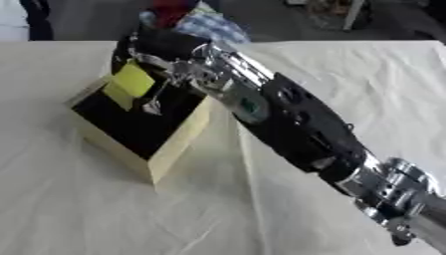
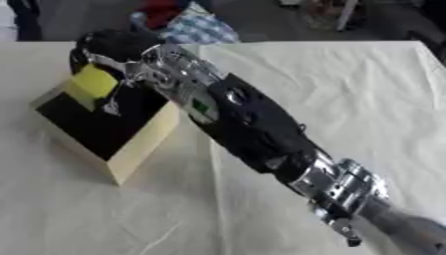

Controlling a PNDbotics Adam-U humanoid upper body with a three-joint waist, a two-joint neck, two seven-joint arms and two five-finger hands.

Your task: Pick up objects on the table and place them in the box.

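We lower our right hand (image 1: 161, 50), fingers curled round the yellow spongy block (image 1: 129, 82), deeper into the tan, dark-lined cardboard box (image 1: 178, 144) before letting go.

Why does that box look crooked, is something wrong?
The box sits turned askew on the cloth, one corner toward the camera. Nothing looks spilled or broken. The right hand holds a yellow object over its opening.

Count recorded: one open box (image 1: 144, 130) at centre left of the frame, one yellow object (image 1: 131, 83) over its upper corner, one robot hand (image 1: 161, 50) there, one white-clothed table (image 1: 366, 84).
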